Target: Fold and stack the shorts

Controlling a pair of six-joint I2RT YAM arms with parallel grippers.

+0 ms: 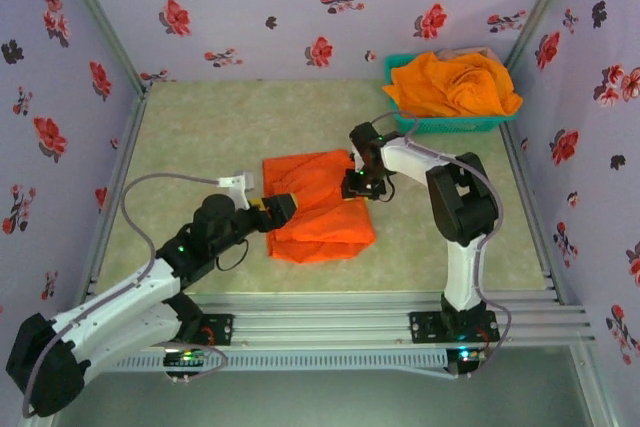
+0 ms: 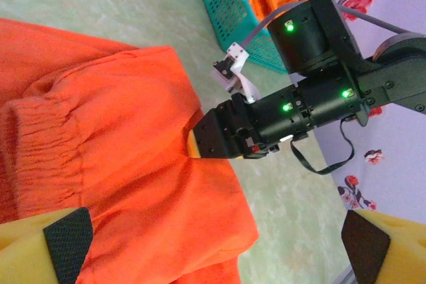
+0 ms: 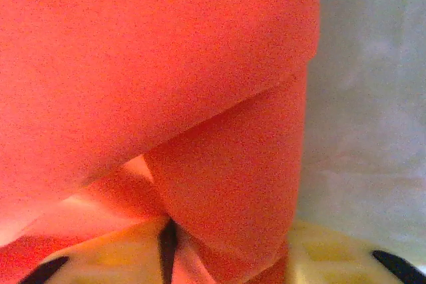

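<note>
Orange shorts [image 1: 320,215], right edge at the closing right jaws, left edge at the wide-spread left jaws.

Orange shorts [image 1: 318,209] lie half-folded on the table [image 1: 200,127]

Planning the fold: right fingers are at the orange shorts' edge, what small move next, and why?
Probably lift the right gripper slightly, drawing that edge leftward. Its fingers are closing on the orange shorts; the left gripper hangs open at the opposite edge.
</note>
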